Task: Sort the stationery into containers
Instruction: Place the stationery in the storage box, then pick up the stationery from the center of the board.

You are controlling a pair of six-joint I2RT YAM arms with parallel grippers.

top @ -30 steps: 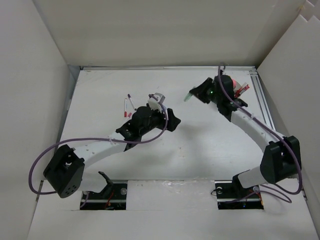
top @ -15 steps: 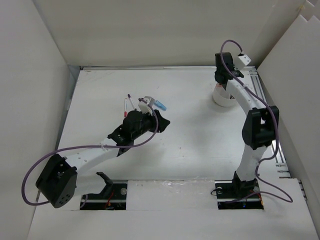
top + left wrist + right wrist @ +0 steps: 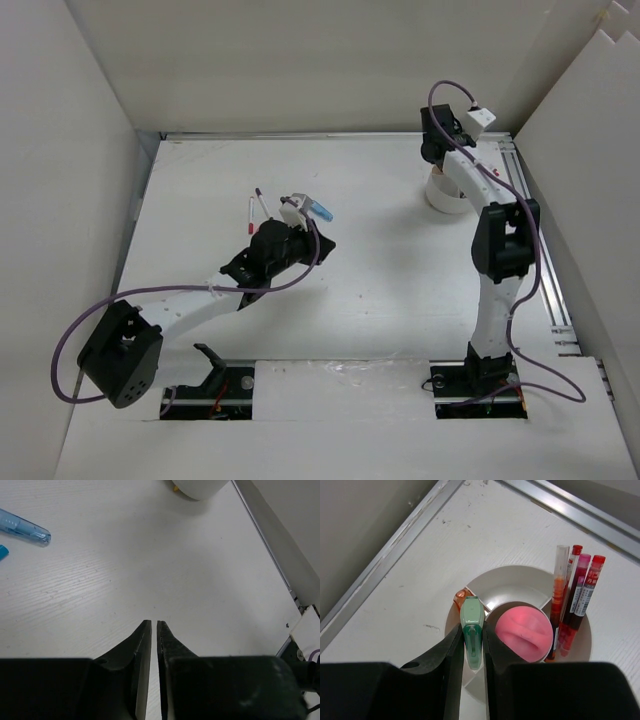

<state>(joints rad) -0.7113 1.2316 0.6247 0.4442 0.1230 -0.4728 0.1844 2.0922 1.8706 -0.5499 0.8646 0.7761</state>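
**Green marker over the cup, left fingers clenched on nothing**

From the top camera, the right arm (image 3: pixel 500 240) reached to the far right of the table (image 3: pixel 400 290), its wrist above the white cup (image 3: pixel 446 195). The left gripper (image 3: pixel 297 208) sat left of centre, just beside a blue pen (image 3: pixel 320 211). A red-and-white pen and a white one with a dark purple cap lay further left, apart from it.

In the left wrist view, the fingers were clenched together with nothing between them. The blue pen lay on the bare table far ahead and off to the left, well clear of the tips. Lifting from there would probably bring up nothing. Pushing forward with the fingers clenched could knock the pen and set it rolling (it looked round and smooth).

In the right wrist view, the right gripper (image 3: pixel 472 630) grasped a green marker (image 3: pixel 471 614), pointing out over the cup's divided inside. A pink round piece (image 3: pixel 523 632) filled the middle, red pens (image 3: pixel 577 597) leaned in the right compartment and a small orange item (image 3: pixel 460 598) showed on the left. The marker hung close to a divider and the pink piece. Let go off-centre, it might catch on either, come to rest tilted across compartments, or tip out. A nudge from the fingers could also shift the light cup.
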